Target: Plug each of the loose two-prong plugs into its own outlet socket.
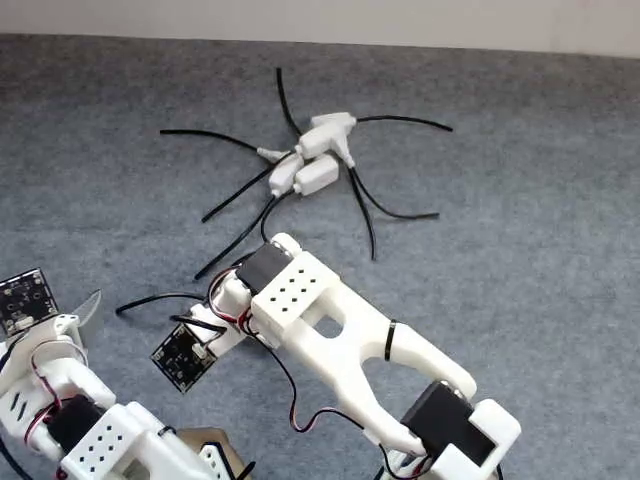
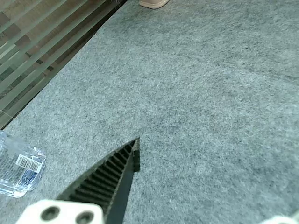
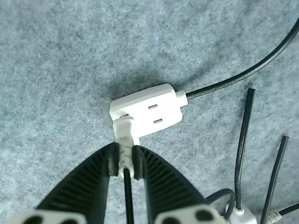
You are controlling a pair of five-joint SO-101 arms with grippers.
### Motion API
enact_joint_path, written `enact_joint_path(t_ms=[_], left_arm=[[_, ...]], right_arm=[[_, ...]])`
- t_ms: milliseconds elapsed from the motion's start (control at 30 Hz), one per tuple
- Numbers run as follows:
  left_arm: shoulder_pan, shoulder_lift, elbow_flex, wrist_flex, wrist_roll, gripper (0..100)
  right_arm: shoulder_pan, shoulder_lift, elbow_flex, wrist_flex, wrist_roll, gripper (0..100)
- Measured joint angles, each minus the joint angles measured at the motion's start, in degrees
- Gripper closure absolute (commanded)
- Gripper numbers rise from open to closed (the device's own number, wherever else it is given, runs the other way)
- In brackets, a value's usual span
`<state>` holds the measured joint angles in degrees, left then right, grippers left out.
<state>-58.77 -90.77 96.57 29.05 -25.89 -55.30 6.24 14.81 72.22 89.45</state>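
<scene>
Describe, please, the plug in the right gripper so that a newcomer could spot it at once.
On the grey carpet lies a white outlet block with a black cord leaving one end. At its opposite end sits a small white plug, pinched between the black fingers of the right gripper. Unlike the other white piece lying among the cords nearby, it is gripped and touches the block.

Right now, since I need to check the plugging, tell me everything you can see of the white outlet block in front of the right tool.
The outlet block is a white, smooth plastic-looking box with rounded corners, lying flat on the grey carpet. Its top face shows two narrow slots. A black cord leaves one end. At the opposite end a white plug meets its side, pinched in the right tool; whether it is fully seated cannot be told.
</scene>
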Motion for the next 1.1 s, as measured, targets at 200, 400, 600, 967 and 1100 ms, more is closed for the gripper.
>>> enact_joint_path(t_ms=[200,400,600,967,1100], left_arm=[[0.00,0.00,0.00,0.00,0.00,47],[0.00,0.00,0.00,0.00,0.00,47],[0.00,0.00,0.00,0.00,0.00,47],[0.00,0.00,0.00,0.00,0.00,47],[0.00,0.00,0.00,0.00,0.00,47]], right_arm=[[-0.18,0.26,0.00,0.00,-0.79,99.1],[-1.32,0.26,1.93,-1.05,-0.88,99.1],[-2.37,0.18,5.19,-6.59,-4.75,99.0],[-1.85,0.18,8.09,-10.11,-8.00,98.9],[-1.49,0.18,8.70,-10.55,-8.35,98.9]])
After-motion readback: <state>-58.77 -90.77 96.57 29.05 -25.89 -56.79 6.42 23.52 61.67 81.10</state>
